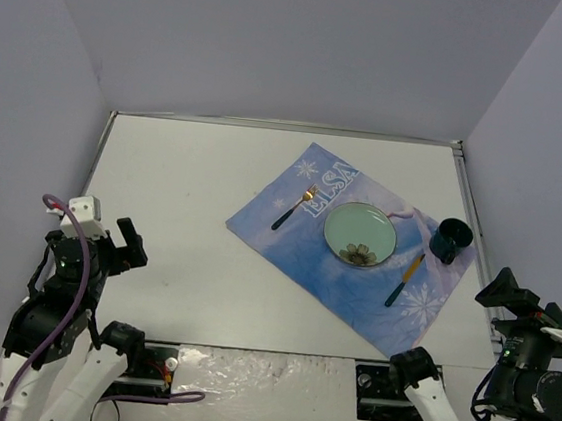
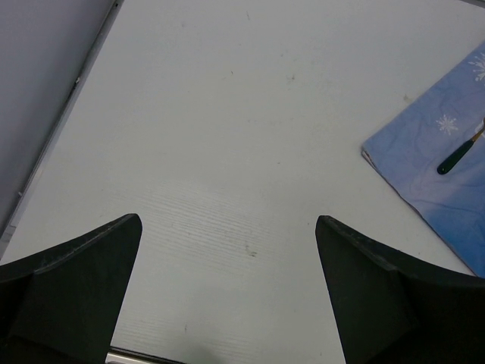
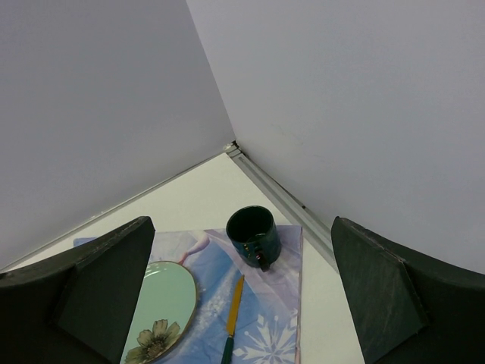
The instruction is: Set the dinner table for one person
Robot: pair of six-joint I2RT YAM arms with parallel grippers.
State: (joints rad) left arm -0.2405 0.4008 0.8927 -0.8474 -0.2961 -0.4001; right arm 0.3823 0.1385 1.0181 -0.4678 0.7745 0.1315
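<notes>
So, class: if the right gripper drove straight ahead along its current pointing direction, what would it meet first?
Probably the wall, which stands dead ahead of the open right gripper, though depth is unclear.

- The left arm (image 1: pixel 55 302) is folded back near its base, with the wrist raised.
- The left gripper (image 2: pixel 227 224) has its jaws wide apart and holds nothing.
- The right arm (image 1: pixel 534 383) is folded back in the same way on its own side.
- The right gripper (image 3: pixel 242 227) is also spread wide, with nothing between its fingers.
</notes>
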